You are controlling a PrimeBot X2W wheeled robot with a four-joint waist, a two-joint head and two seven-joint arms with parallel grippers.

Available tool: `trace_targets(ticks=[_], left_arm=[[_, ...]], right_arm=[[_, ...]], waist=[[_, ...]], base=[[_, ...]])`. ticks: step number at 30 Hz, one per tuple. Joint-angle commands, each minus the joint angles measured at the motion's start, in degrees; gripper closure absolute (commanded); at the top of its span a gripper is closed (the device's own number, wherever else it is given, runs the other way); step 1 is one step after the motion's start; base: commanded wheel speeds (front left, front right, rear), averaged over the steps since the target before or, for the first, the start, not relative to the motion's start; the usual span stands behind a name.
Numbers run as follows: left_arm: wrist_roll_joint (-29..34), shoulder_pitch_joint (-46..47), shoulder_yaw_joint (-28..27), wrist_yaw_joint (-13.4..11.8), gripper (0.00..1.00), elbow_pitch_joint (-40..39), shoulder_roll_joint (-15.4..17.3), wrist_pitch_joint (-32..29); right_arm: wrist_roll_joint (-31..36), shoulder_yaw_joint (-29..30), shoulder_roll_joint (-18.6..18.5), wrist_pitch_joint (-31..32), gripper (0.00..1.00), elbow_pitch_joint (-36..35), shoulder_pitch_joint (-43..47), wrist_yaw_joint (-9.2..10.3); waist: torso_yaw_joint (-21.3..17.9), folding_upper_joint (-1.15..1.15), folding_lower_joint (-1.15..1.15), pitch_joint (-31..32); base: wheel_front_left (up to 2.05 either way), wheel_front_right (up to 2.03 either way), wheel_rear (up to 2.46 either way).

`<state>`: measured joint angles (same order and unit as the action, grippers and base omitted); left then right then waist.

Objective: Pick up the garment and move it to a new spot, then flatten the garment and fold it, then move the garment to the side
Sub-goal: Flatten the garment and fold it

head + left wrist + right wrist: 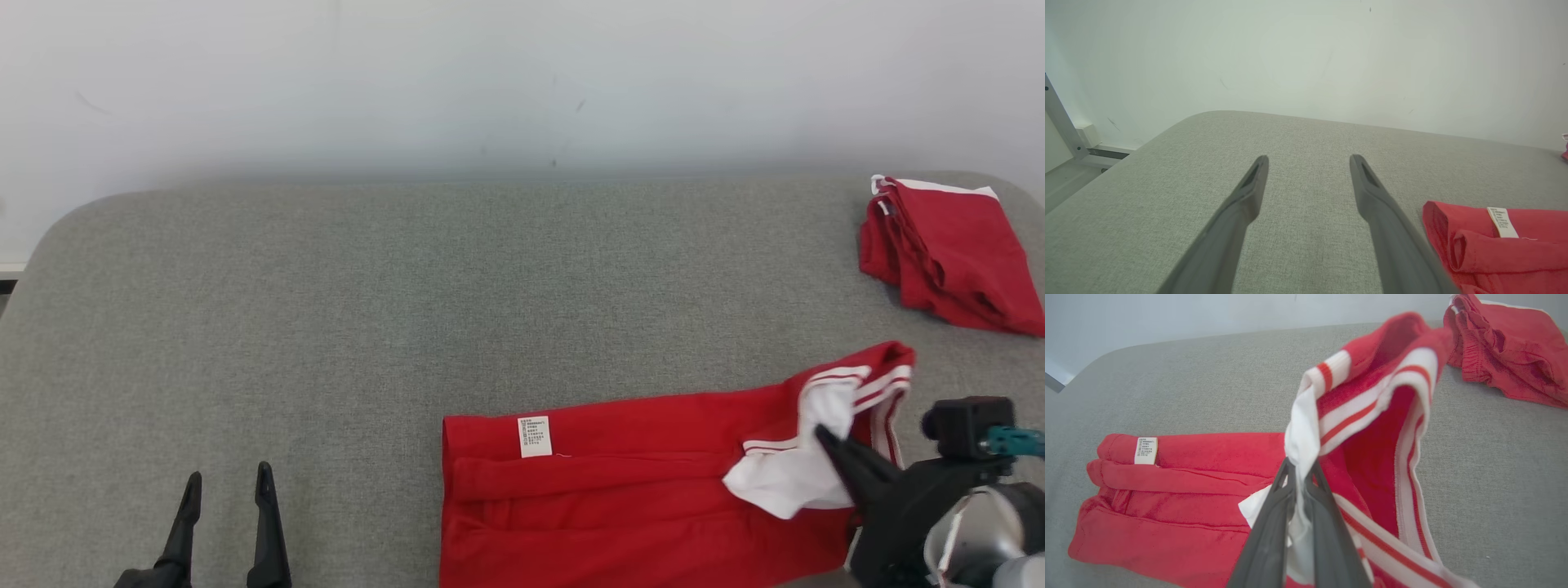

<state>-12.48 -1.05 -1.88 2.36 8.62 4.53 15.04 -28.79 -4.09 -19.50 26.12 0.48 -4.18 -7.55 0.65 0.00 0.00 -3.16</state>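
Gripping a white fold at the striped end of the red knit garment with white stripes [620, 490], the right end effector [1299, 473] is clamped on the cloth and holds that end raised. The rest of the garment lies on the near right part of the grey fabric-covered worktop [326, 327], white care label [535, 436] facing up. The left end effector [229, 482] hovers over the worktop's near left part, fingers spread wide, holding nothing. A second crumpled red garment [947, 253] sits at the worktop's far right corner.
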Motion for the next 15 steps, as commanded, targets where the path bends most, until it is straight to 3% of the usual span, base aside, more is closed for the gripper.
trace_targets(ticks=[1,7,15], left_arm=[[0.54,-0.20,-0.09,0.04,0.00,0.09,-0.14,0.17],[1.08,0.55,0.57,0.55,0.00,0.69,-0.56,0.17],[1.02,1.87,1.49,1.29,0.00,2.31,-1.00,0.17]], right_arm=[[-0.76,-0.82,0.87,0.56,1.00,-1.10,0.69,0.13],[-2.11,-6.40,5.07,2.47,1.00,-6.15,1.09,0.13],[-1.78,-13.36,9.15,2.99,1.00,-4.69,-2.47,0.13]], waist=[[0.08,0.00,0.00,0.04],[1.38,0.00,0.00,0.16],[4.64,0.00,0.00,-0.20]], base=[[0.00,0.00,0.00],[0.00,0.00,0.00],[0.00,0.00,0.00]])
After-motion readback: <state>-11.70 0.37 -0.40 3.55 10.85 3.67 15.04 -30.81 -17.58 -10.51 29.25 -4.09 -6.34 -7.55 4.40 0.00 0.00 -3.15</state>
